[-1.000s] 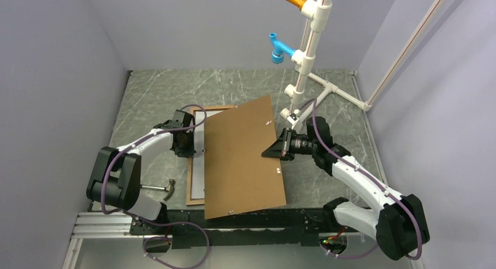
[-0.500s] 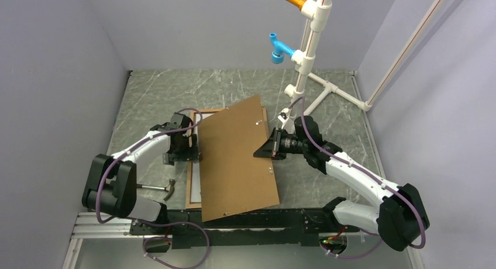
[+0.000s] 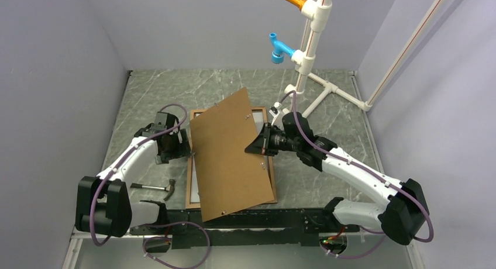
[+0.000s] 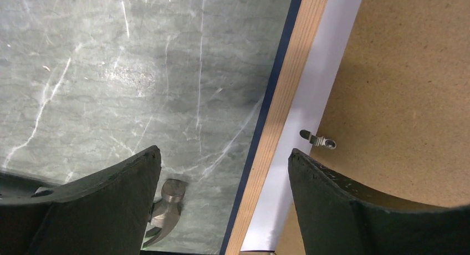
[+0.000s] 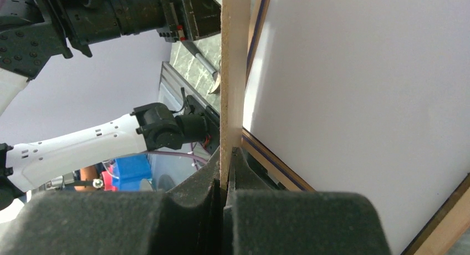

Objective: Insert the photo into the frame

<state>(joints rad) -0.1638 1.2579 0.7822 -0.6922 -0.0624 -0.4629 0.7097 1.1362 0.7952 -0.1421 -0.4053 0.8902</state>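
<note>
The frame [image 3: 191, 164] lies flat on the table, brown wood face up, and its left rail [image 4: 280, 122] shows a navy outer edge. Inside it lies the photo [image 4: 318, 108], plain white back up, also seen as a white sheet [image 5: 360, 94] in the right wrist view. A plain brown backing board [image 3: 231, 158] slants over both, its right edge raised. My right gripper [image 3: 258, 146] is shut on that edge [image 5: 226, 155]. My left gripper [image 3: 177, 146] is open over the table left of the frame, its fingers [image 4: 223, 155] holding nothing.
A hammer [image 3: 161, 188] lies on the table left of the frame's near corner, its head [image 4: 165, 206] under my left finger. A white pipe stand [image 3: 307, 58] with blue and orange fittings rises at the back right. A small metal turn clip [image 4: 317, 139] sits on the board's edge.
My left gripper has opened and drawn back to the left, off the board. My right gripper has carried the board's raised edge leftward, tipping the board steeper.
</note>
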